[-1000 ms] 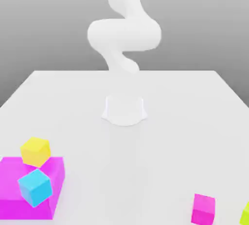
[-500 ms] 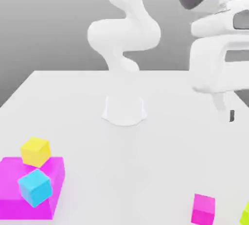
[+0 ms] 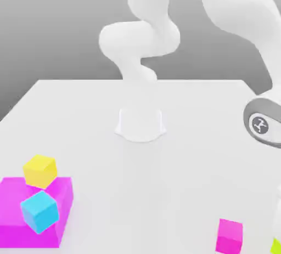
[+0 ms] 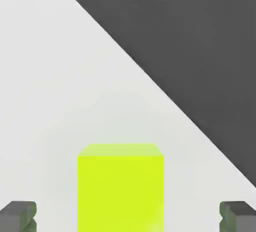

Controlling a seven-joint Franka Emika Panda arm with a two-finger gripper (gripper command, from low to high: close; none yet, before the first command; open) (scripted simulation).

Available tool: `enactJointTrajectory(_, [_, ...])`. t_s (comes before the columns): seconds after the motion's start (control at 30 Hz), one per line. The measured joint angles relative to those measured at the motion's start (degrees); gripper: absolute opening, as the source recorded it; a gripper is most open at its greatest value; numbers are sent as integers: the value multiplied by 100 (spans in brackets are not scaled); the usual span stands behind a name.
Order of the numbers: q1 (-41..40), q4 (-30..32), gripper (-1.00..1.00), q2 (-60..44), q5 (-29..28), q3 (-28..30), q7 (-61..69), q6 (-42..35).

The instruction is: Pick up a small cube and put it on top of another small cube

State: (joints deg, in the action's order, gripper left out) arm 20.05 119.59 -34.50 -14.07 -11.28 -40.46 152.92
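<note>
Gripper point(image 4: 128, 218) is sitting with its jaws spread wide, nothing between the pads yet; the two fingertips point(image 4: 18, 216) are showing as grey stubs, one on each side of the lime cube point(image 4: 120, 186).

Key relation: the lime cube is lying centred in the gap between the jaws, with clear table point(image 4: 55, 90) on both flanks, so neither pad is touching it. Its faces are reading square to the finger line, and as a cube it has no long axis to align to, so likely no wrist twist needed, just a straight descent and close.

In the exterior view the lime cube point(image 3: 276, 244) is peeking out at about 5 o'clock, at the table's near edge, just beside the magenta cube point(image 3: 229, 235), which is at its 9 o'clock, apart from it.

Risk, as a guess: the table edge is running close past the cube in the hand view, so a nudge could push it off.
</note>
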Motion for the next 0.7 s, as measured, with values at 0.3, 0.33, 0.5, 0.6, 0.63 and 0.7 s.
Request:
enactJointTrajectory(0.3, [-61,70,-100,277,109,-87,79,-211])
enactJointTrajectory(0.33, [-102,117,-100,466,180,-143,129,-352])
enactJointTrajectory(0.5, [-557,897,-100,1513,709,-122,188,-560])
enactJointTrajectory(0.6, [-815,1469,-100,2115,961,23,113,-564])
enactJointTrajectory(0.63, [-843,1553,-100,2102,958,67,70,-465])
enactJointTrajectory(0.7, [-821,1599,-100,1834,857,161,-31,-151])
